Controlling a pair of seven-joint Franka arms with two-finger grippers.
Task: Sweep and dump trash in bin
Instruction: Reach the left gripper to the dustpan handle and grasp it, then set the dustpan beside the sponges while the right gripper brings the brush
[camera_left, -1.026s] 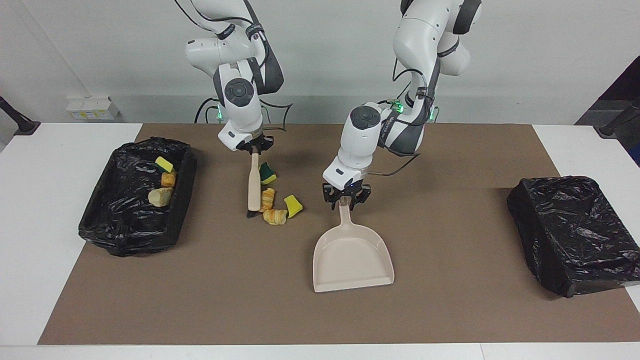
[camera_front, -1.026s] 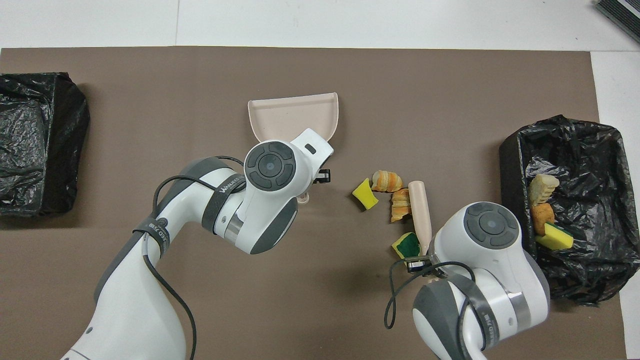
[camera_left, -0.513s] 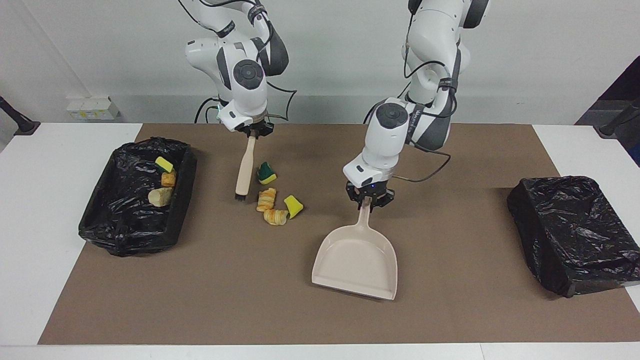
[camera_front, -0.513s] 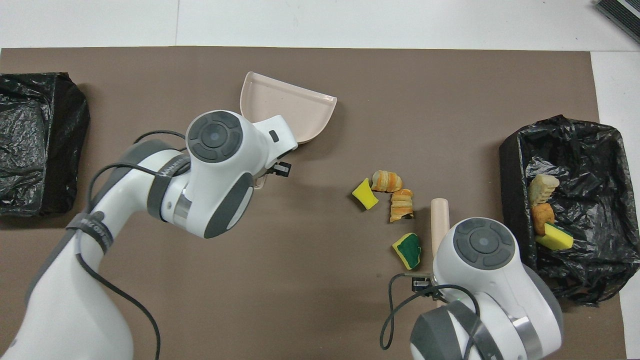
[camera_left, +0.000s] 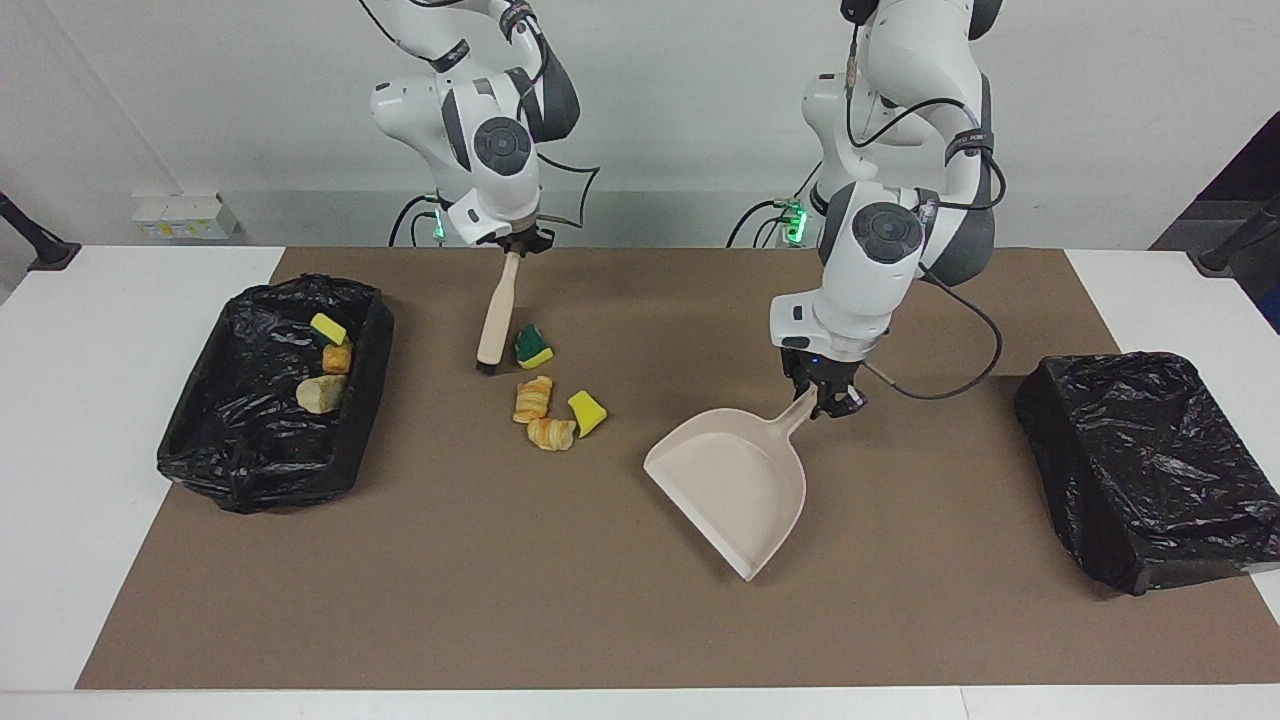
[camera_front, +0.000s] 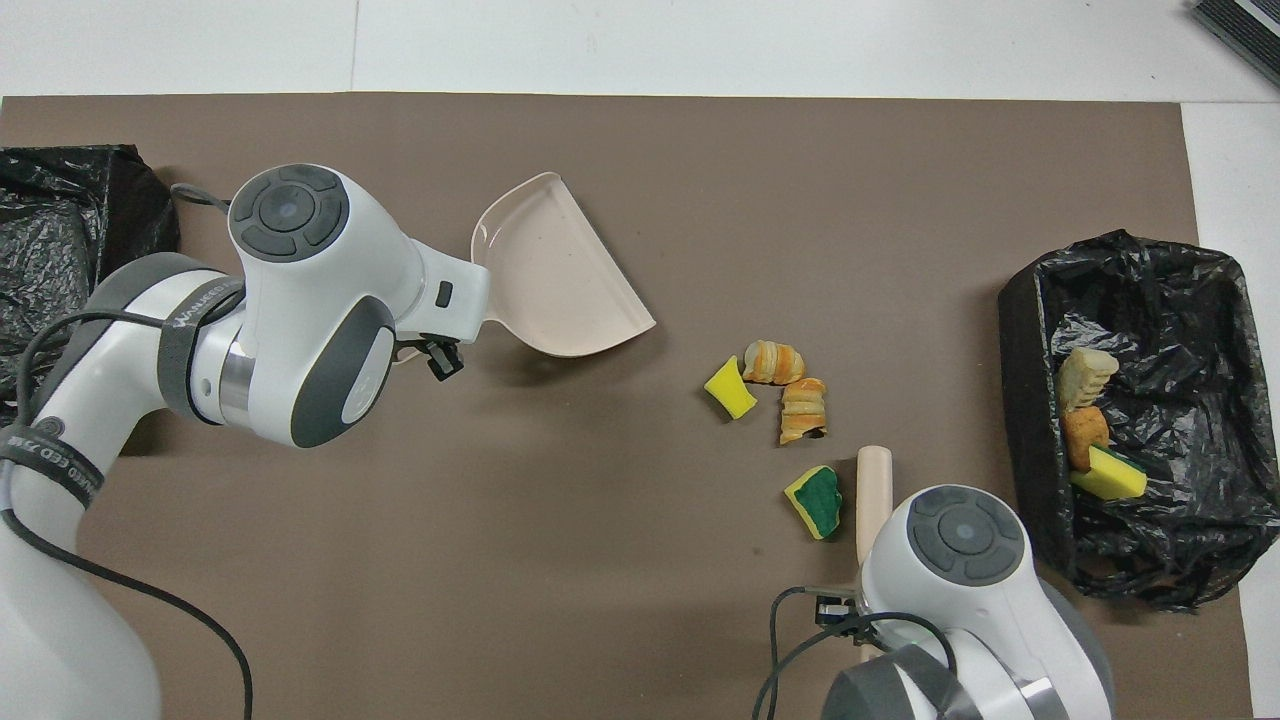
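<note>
Beige dustpan, centre frame: left gripper clamped on its handle. Beige brush, upper centre: right gripper closed on its handle.

Risk: pan mouth angled off the trash; bits could scatter past.

Black-lined bin, frame left: three pieces inside. Second bin, frame right: contents hidden.
</note>
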